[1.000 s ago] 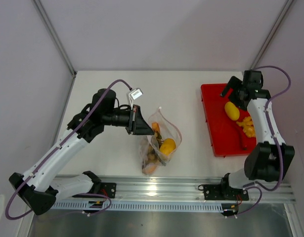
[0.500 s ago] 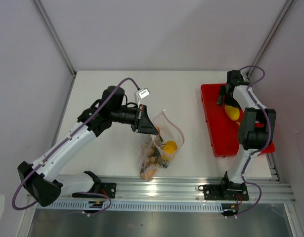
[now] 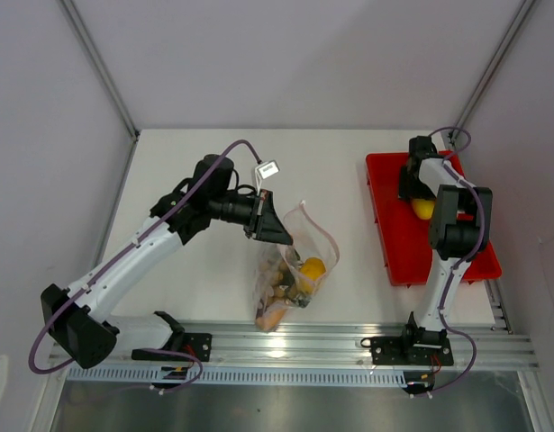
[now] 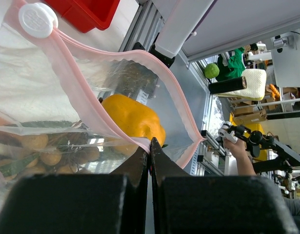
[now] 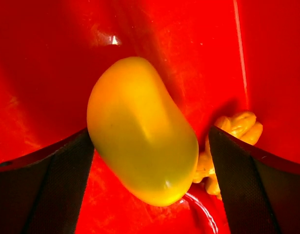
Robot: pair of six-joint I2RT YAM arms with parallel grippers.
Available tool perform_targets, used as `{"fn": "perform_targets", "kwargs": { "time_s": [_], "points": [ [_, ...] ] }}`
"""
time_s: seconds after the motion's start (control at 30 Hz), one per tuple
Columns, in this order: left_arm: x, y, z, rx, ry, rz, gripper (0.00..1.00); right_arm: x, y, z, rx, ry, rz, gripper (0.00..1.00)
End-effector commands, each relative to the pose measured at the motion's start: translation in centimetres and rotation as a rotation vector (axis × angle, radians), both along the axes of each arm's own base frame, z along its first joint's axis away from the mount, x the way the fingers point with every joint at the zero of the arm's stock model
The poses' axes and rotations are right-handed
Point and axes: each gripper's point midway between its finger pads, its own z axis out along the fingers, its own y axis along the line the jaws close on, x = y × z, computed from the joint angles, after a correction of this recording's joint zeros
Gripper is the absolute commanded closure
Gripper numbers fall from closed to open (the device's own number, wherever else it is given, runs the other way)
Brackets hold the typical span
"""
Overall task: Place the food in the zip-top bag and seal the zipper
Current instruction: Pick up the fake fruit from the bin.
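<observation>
Pinching the zip-top bag point(image 4: 67, 97) with our left end effector point(image 4: 150, 145), we hold the right end effector point(image 5: 150, 180) spread around the slanted yellow food point(image 5: 142, 129).

White table point(image 3: 195, 157), zip-top bag point(image 3: 278, 286), red tray point(image 3: 395, 236)
</observation>
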Motion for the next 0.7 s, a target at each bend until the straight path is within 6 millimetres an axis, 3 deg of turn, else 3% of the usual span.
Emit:
{"fn": "perform_targets", "kwargs": {
  "time_s": [0.0, 0.1, 0.2, 0.23, 0.33, 0.5, 0.57, 0.67],
  "points": [
    [0.2, -0.3, 2.6, -0.070, -0.086, -0.040, 1.00, 1.8, -0.7, 0.5, -0.012, -0.044, -0.006, 0.05],
    [0.3, -0.3, 2.7, -0.068, -0.089, -0.034, 0.99, 1.6, -0.6, -0.3, 0.003, -0.030, -0.009, 0.14],
    [0.3, -0.3, 2.6, -0.066, -0.083, -0.034, 1.00, 1.6, -0.4, 0.0, 0.019, -0.042, -0.017, 0.38],
    [0.3, -0.2, 2.4, -0.063, -0.078, -0.032, 0.99, 1.6, -0.3, 0.2, 0.030, -0.049, -0.024, 0.60],
    [0.3, -0.2, 2.4, -0.063, -0.081, -0.028, 0.99, 1.5, 0.1, 2.3, 0.039, -0.091, -0.036, 0.82],
    [0.3, -0.1, 2.5, -0.057, -0.083, -0.015, 0.99, 0.7, 1.6, 6.4, 0.104, -0.163, -0.047, 0.96],
    [0.3, 0.0, 2.4, -0.054, -0.087, -0.007, 0.99, -0.1, 3.0, 8.9, 0.163, -0.219, -0.045, 0.97],
    [0.4, 0.1, 2.3, -0.048, -0.083, 0.007, 0.99, -1.6, 6.7, 12.5, 0.305, -0.312, 0.011, 0.97]
  ]
}}
